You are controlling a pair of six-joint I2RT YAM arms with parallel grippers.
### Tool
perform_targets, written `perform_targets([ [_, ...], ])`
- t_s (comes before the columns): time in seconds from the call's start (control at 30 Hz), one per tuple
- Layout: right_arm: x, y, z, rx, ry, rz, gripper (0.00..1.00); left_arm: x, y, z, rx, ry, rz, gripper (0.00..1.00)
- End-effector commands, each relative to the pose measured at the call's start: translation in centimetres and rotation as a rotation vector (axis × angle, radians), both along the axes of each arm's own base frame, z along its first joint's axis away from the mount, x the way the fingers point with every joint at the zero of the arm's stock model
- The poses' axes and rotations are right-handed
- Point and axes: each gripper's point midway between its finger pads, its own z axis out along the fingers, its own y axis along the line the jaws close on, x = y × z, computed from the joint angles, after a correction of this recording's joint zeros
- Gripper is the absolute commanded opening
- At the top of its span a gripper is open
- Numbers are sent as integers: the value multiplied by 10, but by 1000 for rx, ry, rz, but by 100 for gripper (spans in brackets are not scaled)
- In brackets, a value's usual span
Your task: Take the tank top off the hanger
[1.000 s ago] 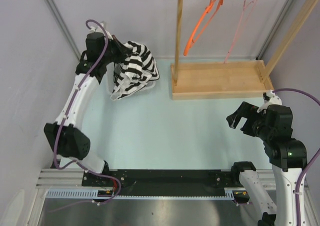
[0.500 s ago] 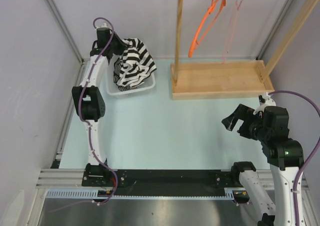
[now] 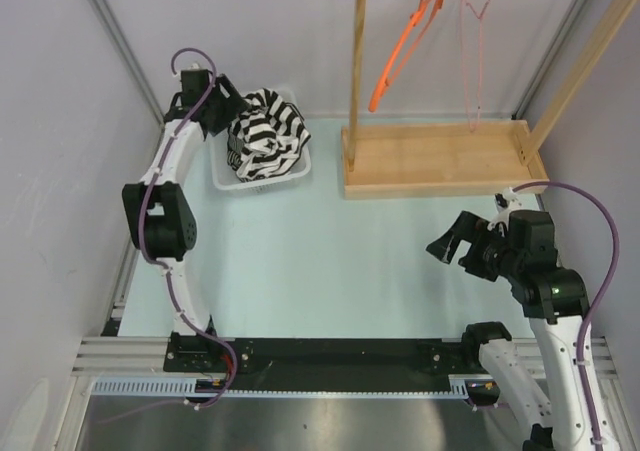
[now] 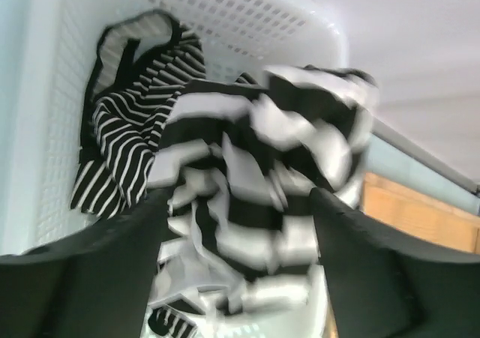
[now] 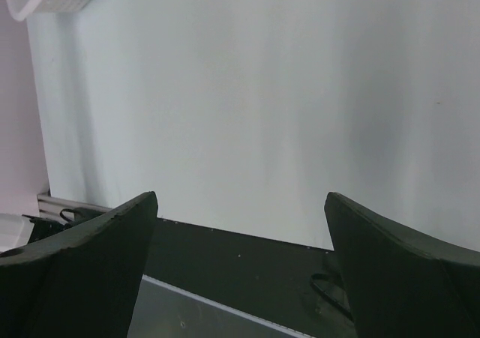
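Left gripper (image 4: 240, 197) is spread wide right over the striped tank top (image 3: 265, 136), which is heaped in the white basket (image 3: 291, 179) in the far-left corner. Right gripper (image 3: 447, 245) is open too, holding nothing, above the pale blue table (image 3: 330, 261). Further back, a wooden rack (image 3: 355, 71) has an orange hanger (image 3: 400, 59) and a pink hanger (image 3: 469, 71), both bare. Plain pale walls (image 3: 60, 121).

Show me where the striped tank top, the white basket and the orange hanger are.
striped tank top (image 3: 265, 136), top external view, middle of the bundled fabric.
white basket (image 3: 262, 185), top external view, its near rim.
orange hanger (image 3: 378, 91), top external view, its lower end.
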Motion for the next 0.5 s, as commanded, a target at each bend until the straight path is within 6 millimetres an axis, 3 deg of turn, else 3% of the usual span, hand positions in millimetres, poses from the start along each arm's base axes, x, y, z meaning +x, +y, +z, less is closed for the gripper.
perform_targets([
  [0.0,12,18,2,58,-19,37,100,-38,14,123,56,-199,34,87],
  [0.07,16,27,-6,47,-16,49,100,-54,11,133,53,-203,16,88],
  [0.1,20,32,-9,40,-12,56,100,-72,10,156,50,-244,12,92],
  [0.13,19,39,-14,14,-10,76,100,-85,5,146,42,-219,-12,93],
  [0.17,19,46,-21,14,12,82,100,-96,-7,149,34,-235,-46,93],
  [0.2,25,55,-25,9,14,91,100,-124,-20,148,27,-245,-83,95],
  [0.23,22,66,-29,-20,9,127,100,-138,-35,145,33,-258,-136,95],
  [0.27,22,74,-30,-15,11,125,100,-154,-69,146,29,-295,-220,95],
  [0.3,31,79,-31,-33,-13,109,100,-186,-86,133,28,-299,-275,95],
  [0.33,25,93,-31,-29,-19,156,100,-203,-104,125,22,-307,-328,95],
  [0.37,29,102,-27,-4,-42,157,100,-231,-143,129,-3,-362,-436,98],
  [0.4,29,109,-32,-7,-36,166,100,-255,-156,88,-5,-299,-489,98],
  [0.43,27,117,-33,2,-42,188,100,-293,-180,97,-51,-345,-557,98],
  [0.47,30,125,-30,29,-62,195,100,-309,-191,93,-83,-373,-592,99],
])
